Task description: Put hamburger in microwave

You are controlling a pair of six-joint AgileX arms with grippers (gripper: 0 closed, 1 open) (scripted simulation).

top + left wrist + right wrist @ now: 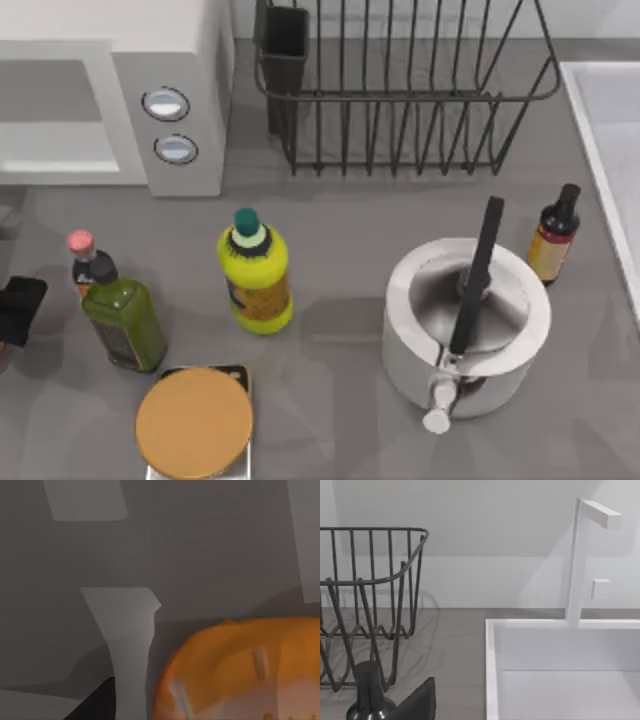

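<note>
The hamburger (240, 672), orange-tan with pale patches, lies at the lower right of the left wrist view, close before the left hand (18, 308); this hand sits at the far left edge of the top view, below the microwave (170, 100) in the upper left corner. Whether the left hand pinches the hamburger cannot be told. The right hand (417, 702), its state likewise unreadable, is parked near the wire rack (370, 605) and white sink (560, 650) on the bench (340, 230).
</note>
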